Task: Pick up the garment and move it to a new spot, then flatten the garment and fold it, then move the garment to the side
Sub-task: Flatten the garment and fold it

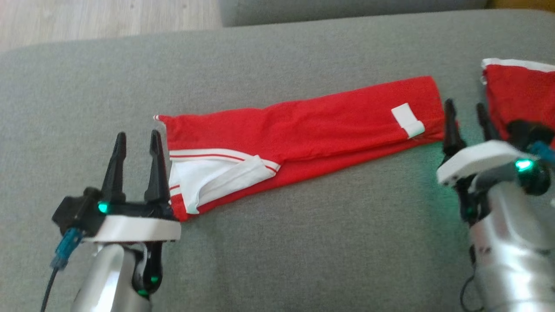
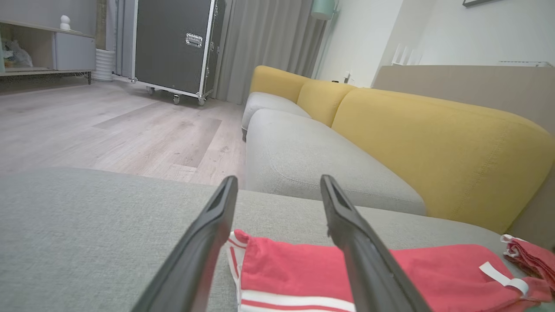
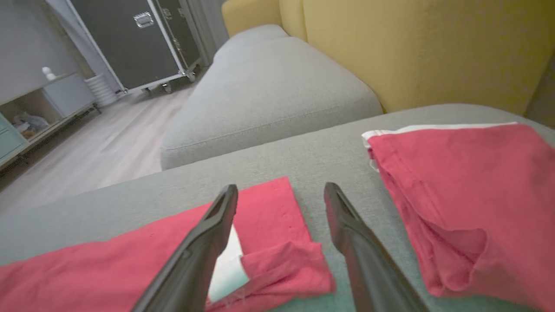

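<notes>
**Red strip, a gripper at each end**

Your folded red garment (image 1: 312, 130) lies as a long strip across the grey cushion (image 1: 277, 251). Your left gripper (image 1: 138, 136) stands beside its white-striped end, fingers apart and empty. Your right gripper (image 1: 465, 106), also spread and empty, straddles the opposite edge, near a second red garment (image 1: 520, 93). Broad grey fabric runs along both long edges.

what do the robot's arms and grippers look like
The left gripper and right gripper each have two long, tapered black fingers above a white plate, with green lights. The forearms are silvery metal. A blue connector and dark cable hang off the left wrist.
</notes>
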Motion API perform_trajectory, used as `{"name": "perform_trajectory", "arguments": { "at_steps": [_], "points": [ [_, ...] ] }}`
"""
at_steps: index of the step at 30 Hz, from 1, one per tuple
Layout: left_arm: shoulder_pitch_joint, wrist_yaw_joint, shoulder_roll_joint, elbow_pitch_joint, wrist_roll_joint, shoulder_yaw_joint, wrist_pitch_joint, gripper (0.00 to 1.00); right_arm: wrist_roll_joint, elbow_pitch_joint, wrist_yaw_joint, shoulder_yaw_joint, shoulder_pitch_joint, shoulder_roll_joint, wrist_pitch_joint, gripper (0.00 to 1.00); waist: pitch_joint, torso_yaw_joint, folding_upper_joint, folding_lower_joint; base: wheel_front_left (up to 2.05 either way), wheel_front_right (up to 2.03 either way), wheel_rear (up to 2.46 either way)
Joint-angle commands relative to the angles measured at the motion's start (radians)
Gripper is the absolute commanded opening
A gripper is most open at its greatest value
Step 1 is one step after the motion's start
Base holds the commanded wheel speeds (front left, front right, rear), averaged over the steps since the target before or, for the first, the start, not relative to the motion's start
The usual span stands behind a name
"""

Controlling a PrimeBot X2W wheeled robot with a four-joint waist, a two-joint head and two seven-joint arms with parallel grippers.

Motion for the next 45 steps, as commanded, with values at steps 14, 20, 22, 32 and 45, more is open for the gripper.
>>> {"name": "perform_trajectory", "arguments": {
  "at_steps": [14,20,22,32,45],
  "points": [
    [-0.099,-0.045,-0.035,0.006,0.051,0.072,-0.005,1.0,-0.175,0.263,-0.001,-0.187,-0.2,0.017,0.168,1.0,0.098,0.064,-0.0001,-0.0002,0.0,0.0,0.0],
    [-0.115,-0.052,-0.048,0.008,0.062,0.096,-0.005,1.0,-0.165,0.271,-0.001,-0.147,-0.228,-0.012,0.156,0.0,0.105,0.059,-0.0001,-0.0002,0.0,0.0,0.0],
    [-0.117,-0.053,-0.051,0.006,0.066,0.102,-0.005,1.0,-0.154,0.256,-0.001,-0.144,-0.24,-0.042,0.141,0.0,0.103,0.054,-0.0001,-0.0002,0.0,0.0,0.0],
    [-0.107,-0.058,-0.064,-0.006,0.073,0.114,-0.005,1.0,-0.115,0.22,-0.001,-0.118,-0.238,-0.172,0.109,0.0,0.071,0.029,-0.0001,-0.0002,0.0,0.0,0.0],
    [-0.059,-0.059,-0.053,-0.013,0.062,0.111,-0.005,1.0,0.006,0.165,-0.001,0.092,-0.222,-0.094,0.041,0.0,-0.036,0.018,-0.0001,-0.0002,0.0,0.0,0.0]
  ]
}}
